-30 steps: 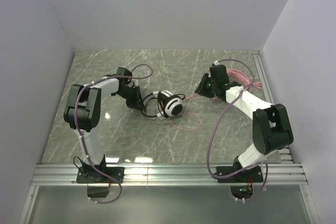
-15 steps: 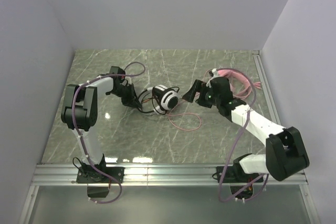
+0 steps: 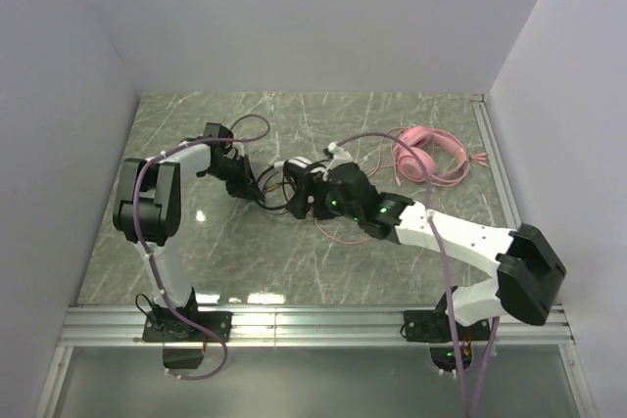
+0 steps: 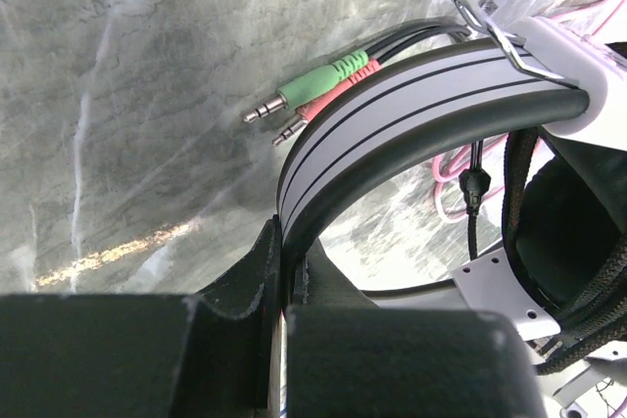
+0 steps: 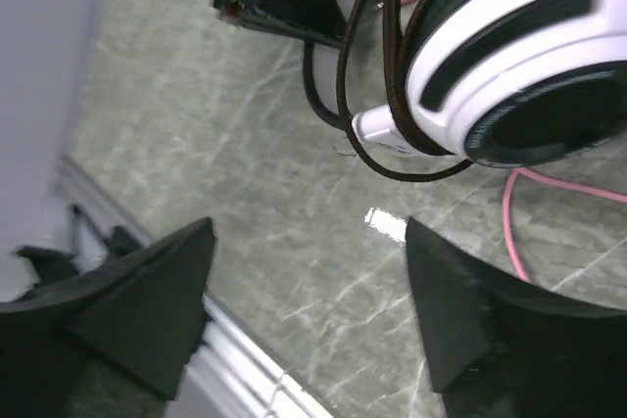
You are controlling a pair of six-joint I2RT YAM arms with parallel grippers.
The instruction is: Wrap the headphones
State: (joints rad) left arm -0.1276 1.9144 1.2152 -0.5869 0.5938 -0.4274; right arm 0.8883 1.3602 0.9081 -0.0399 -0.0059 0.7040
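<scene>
Black-and-white over-ear wired headset (image 5: 443, 61), mid-table: grey headband (image 4: 421, 115) pinched in left gripper (image 4: 284, 276) at its left, right gripper (image 5: 309, 242) spread wide just beside its earcup (image 5: 534, 56).

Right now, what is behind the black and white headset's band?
Two plugs, one green and one pink, poke out from behind the band, with the marble table beyond them. Their black cables show along the band's upper edge.

From above, the right arm (image 3: 431, 229) covers most of the black-and-white headset (image 3: 295, 175). The left wrist view cuts its ear cup (image 4: 573, 232) at the right edge; the right wrist view cuts the pink cable (image 5: 510, 227) likewise
</scene>
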